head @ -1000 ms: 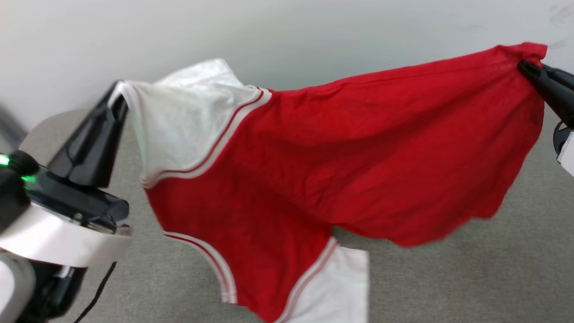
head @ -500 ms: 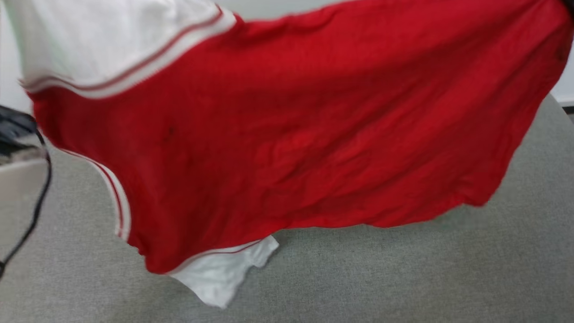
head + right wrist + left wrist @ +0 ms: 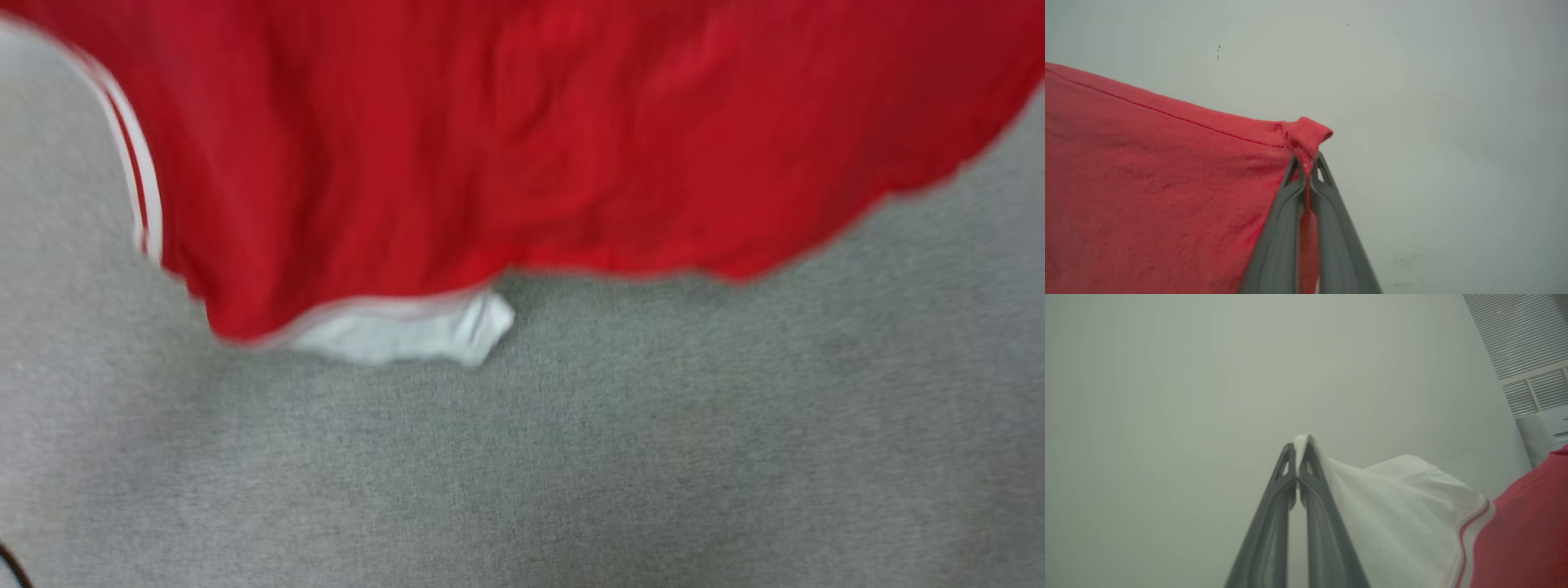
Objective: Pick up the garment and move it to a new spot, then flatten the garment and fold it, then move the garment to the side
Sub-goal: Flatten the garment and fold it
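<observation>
Clamping left gripper (image 3: 1298, 451): two long dark fingers pressed together on the tip of a white sleeve (image 3: 1404, 506), raised before a plain pale wall (image 3: 1167, 396).
Vent: slatted white panel (image 3: 1523, 335) at the upper right of the left wrist view.
Garment: red jersey-style shirt (image 3: 522, 139) with white-and-red striped trim (image 3: 135, 180), stretched in the air between the two grippers; the head view is blurred.
Lower edge: the red hem and a second white sleeve (image 3: 408, 336) hang above a grey fabric-covered surface (image 3: 571, 457); whether they touch it cannot be told.
Right gripper (image 3: 1308, 163): fingers clenched on a bunched red corner of the shirt, the cloth spreading away to that view's left.
</observation>
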Tool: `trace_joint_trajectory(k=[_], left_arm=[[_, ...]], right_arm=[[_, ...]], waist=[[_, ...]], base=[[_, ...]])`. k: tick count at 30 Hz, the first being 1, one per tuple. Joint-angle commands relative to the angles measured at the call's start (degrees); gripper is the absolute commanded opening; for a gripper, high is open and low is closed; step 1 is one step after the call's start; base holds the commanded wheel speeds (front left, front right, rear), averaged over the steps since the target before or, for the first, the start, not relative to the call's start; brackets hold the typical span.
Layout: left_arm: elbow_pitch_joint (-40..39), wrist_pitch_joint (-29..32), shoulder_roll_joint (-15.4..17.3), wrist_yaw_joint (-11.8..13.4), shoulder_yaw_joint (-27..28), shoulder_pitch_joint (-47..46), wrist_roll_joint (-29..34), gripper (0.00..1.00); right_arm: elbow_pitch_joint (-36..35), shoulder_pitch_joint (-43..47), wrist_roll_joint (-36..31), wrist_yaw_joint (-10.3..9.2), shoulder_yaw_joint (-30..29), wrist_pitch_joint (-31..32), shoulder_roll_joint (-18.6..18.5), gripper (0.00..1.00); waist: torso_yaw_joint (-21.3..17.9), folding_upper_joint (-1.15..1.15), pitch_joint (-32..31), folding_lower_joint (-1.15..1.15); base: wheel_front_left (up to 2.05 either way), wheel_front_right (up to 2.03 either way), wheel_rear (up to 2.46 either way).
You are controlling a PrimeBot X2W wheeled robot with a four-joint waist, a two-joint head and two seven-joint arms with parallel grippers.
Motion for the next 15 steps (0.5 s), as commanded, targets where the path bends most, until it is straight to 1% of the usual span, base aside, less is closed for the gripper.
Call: trace_joint_trajectory(k=[1,4,9,12,15], left_arm=[[1.5,-0.2,-0.7,-0.8,-0.5,-2.6,0.4,0.00],[6.7,0.7,-1.9,-3.0,-2.2,-10.6,1.1,0.00],[16.7,1.0,-5.1,-6.1,-5.1,-24.7,4.0,0.00],[23.4,-0.5,-8.6,-6.9,-6.1,-32.1,4.9,0.00],[30.3,-3.1,-12.0,-7.3,-6.3,-38.3,5.5,0.00]], right_arm=[[1.3,-1.8,-0.6,-0.02,0.5,-1.3,0.0,0.00],[4.6,-7.4,-2.2,-0.03,1.7,-4.6,-0.9,0.00],[12.4,-18.1,-5.0,-0.03,4.1,-8.3,-1.5,0.00],[17.4,-24.6,-8.6,-0.05,6.6,-12.2,-2.6,0.00],[23.8,-30.5,-11.5,-0.04,7.3,-15.6,-1.1,0.00]], waist=[[0.6,0.00,5.4,-0.01],[1.1,0.00,9.9,-0.01],[2.8,0.00,16.8,-0.01],[3.8,0.00,19.7,-0.01],[4.8,0.00,22.1,-0.01]], base=[[0.00,0.00,0.00],[0.00,0.00,0.00],[0.00,0.00,0.00],[0.00,0.00,0.00],[0.00,0.00,0.00]])
